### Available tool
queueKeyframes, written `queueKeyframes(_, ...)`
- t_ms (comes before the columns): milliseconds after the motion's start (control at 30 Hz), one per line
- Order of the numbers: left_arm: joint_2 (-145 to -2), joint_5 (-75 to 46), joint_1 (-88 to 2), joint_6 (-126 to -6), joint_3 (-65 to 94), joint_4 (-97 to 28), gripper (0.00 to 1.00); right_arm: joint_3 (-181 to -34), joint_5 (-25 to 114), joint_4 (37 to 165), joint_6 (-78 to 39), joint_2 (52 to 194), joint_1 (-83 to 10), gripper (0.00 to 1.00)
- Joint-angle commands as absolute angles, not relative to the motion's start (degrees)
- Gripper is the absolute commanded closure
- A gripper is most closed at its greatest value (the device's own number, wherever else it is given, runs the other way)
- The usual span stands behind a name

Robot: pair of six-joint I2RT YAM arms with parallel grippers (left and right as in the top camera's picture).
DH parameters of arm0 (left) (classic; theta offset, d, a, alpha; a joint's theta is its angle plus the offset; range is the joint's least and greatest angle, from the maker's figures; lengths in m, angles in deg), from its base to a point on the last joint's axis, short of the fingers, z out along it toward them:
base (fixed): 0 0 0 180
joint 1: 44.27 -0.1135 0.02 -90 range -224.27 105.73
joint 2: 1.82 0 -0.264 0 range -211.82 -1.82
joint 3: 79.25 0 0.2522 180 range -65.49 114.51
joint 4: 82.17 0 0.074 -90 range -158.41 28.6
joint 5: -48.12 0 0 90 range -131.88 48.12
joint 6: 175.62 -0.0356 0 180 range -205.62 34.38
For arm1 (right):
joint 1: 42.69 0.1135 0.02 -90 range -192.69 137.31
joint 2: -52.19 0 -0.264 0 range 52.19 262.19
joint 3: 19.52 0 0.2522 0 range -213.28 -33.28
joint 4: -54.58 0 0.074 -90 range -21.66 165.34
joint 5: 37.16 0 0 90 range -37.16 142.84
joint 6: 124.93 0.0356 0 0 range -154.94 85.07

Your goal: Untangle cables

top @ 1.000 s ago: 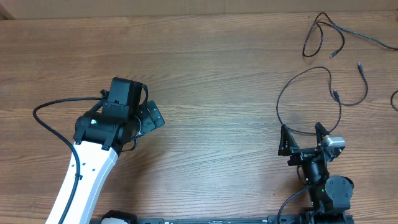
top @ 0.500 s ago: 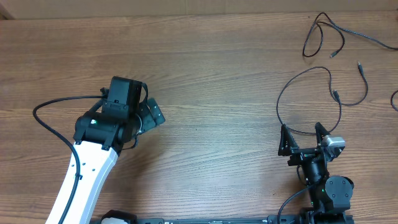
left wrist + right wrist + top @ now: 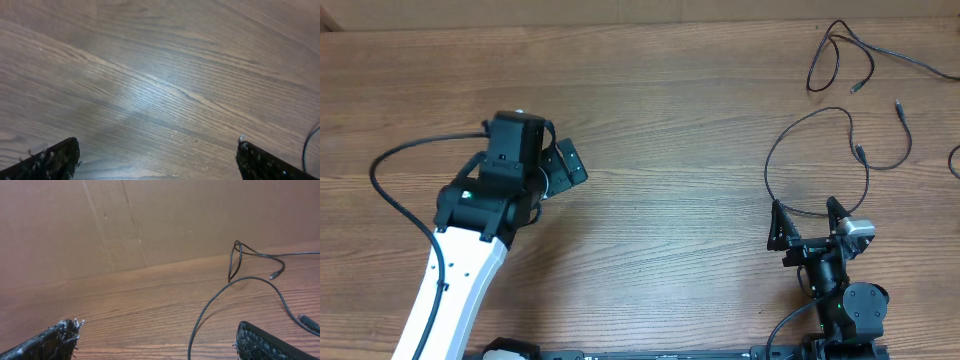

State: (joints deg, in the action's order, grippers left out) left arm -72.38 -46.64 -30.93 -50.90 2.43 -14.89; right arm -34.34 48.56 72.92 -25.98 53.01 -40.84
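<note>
Several thin black cables lie apart on the wooden table at the right. One big cable loop curves down to my right gripper, which stands open. In the right wrist view this loop runs on the table between the wide-apart fingers, touching neither. A second cable is bunched at the far right back, also seen as the small coil. A third cable ends in a small plug. My left gripper is open over bare wood at the left, far from the cables, nothing between its fingers.
A brown cardboard wall stands along the table's far edge. The left arm's own thick black wire loops out to the left of the arm. A cable's edge shows at the right border of the left wrist view.
The left arm has moved a little away from the front edge and turned slightly. The right arm and the cables have not moved.
</note>
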Motion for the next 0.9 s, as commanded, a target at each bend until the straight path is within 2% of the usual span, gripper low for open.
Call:
queueKeyframes(0, -69.6, -46.8, -31.2, -57.9, 7.8, -12.5, 0.00, -33.7, 48.3, 72.8, -26.4, 52.4, -41.3, 0.00)
queueKeyframes(200, -65.6, -46.7, -31.2, -59.9, 13.0, -7.7, 0.01, -33.7, 48.3, 72.8, -26.4, 52.4, -41.3, 0.00)
queueKeyframes(867, -64.6, -46.8, -31.2, -59.9, 13.0, -6.9, 0.01, -33.7, 48.3, 72.8, -26.4, 52.4, -41.3, 0.00)
